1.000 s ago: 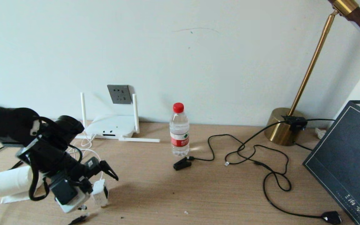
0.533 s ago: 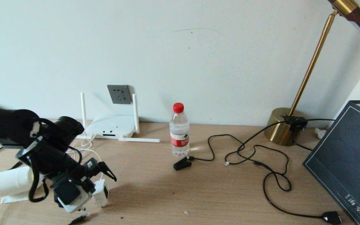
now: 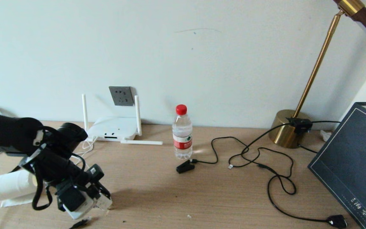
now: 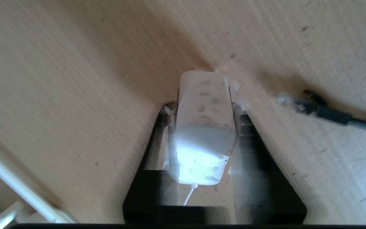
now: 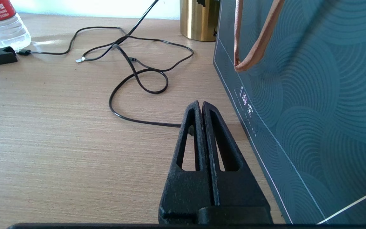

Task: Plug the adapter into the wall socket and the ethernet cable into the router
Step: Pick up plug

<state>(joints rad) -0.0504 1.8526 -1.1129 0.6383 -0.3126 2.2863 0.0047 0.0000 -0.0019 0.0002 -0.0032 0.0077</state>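
Left wrist view shows the left gripper [image 4: 203, 109] pinching the adapter [image 4: 203, 124] low over the desk [image 3: 202, 197], so pickup looks done; next it needs carrying to the socket [image 3: 121, 95], while the right gripper [image 5: 201, 109] idles pressed together.

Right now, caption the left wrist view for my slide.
Left gripper closed around the white adapter on the wooden desk, ethernet cable connector lying nearby.
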